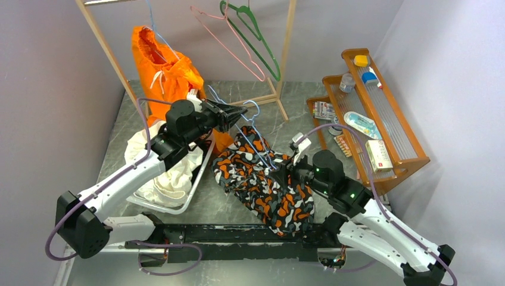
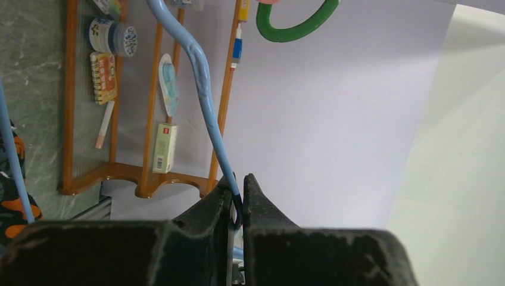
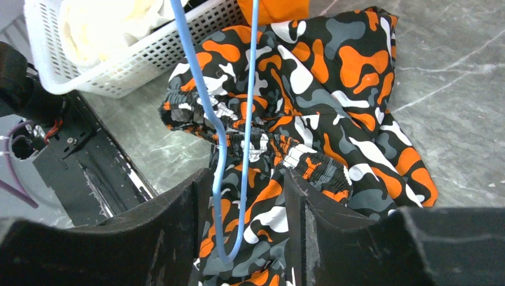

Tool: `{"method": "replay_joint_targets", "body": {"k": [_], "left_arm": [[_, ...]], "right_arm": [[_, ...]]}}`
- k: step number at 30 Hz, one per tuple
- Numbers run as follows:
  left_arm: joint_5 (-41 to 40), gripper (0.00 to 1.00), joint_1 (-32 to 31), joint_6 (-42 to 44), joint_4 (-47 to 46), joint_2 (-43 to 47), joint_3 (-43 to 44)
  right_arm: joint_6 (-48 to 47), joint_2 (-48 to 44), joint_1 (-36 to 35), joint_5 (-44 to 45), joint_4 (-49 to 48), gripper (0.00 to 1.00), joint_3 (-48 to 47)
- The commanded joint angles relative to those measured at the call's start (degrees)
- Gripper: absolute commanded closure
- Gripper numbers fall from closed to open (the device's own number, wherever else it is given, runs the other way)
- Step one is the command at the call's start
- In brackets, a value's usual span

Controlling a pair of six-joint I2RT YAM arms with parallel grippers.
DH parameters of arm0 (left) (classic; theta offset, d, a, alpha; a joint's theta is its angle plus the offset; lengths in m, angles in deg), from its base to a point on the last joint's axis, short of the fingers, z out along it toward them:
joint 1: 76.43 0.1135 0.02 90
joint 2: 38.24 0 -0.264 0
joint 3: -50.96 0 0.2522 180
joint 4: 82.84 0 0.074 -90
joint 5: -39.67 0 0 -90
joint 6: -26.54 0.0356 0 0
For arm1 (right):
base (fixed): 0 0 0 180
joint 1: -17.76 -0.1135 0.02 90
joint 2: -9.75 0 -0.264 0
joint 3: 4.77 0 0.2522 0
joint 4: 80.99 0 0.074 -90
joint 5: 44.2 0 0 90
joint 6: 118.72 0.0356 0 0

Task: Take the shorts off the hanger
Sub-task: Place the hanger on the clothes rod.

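orange shorts (image 1: 164, 68) hanging at far left of the table.
the orange shorts hang on a blue hanger (image 1: 150, 18) from the wooden rack (image 1: 284, 50). just right of them, the left gripper (image 2: 238, 199) pinches a second blue wire hanger (image 2: 206, 101). the right gripper (image 3: 247, 196) is spread around its lower loop, above camouflage shorts (image 3: 333, 89) beside a white basket (image 3: 137, 59).

right pincer (image 3: 247, 185) is spread wide, with the rounded end of a blue wire hanger (image 3: 202, 95) sitting in the gap between its fingers. under it a camo garment (image 3: 333, 89) lies crumpled on the grey marble desk (image 3: 452, 77). white basket (image 3: 149, 56) holding white cloth (image 3: 101, 24) top left, scrap of orange fabric (image 3: 274, 9) next to it
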Motion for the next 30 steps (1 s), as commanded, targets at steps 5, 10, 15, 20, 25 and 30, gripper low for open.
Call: {"method": "replay_joint_targets", "body": {"k": [5,10,15,20,25,30], "left_arm": [[3.7,0.93,1.6,-2.9,-7.4,-0.9,1.5],[5.9,0.93,3.2,-3.1,-8.7,-1.8,2.3],[7.0,0.93,3.2,-2.9,-11.3,-2.6,1.5],[13.7,0.75,3.6,0.5,-18.3,-6.1,1.4],[23.8,0.62,3.9,3.1,-26.3,-10.0,1.2],[24.1,0.47,3.3,8.5,-26.3,-8.3,0.4]], "right_arm": [[-0.8,2.7,0.2,3.1,-0.6,0.52,-0.2],[-0.5,2.0,0.1,4.5,-0.5,0.80,-0.1],[1.1,0.7,0.1,8.6,1.2,1.00,-1.0],[2.5,0.9,0.1,11.9,4.0,1.00,-3.0],[4.1,1.4,0.1,14.1,4.7,1.00,-4.1],[4.9,1.6,0.1,15.8,4.5,1.00,-4.4]]}}
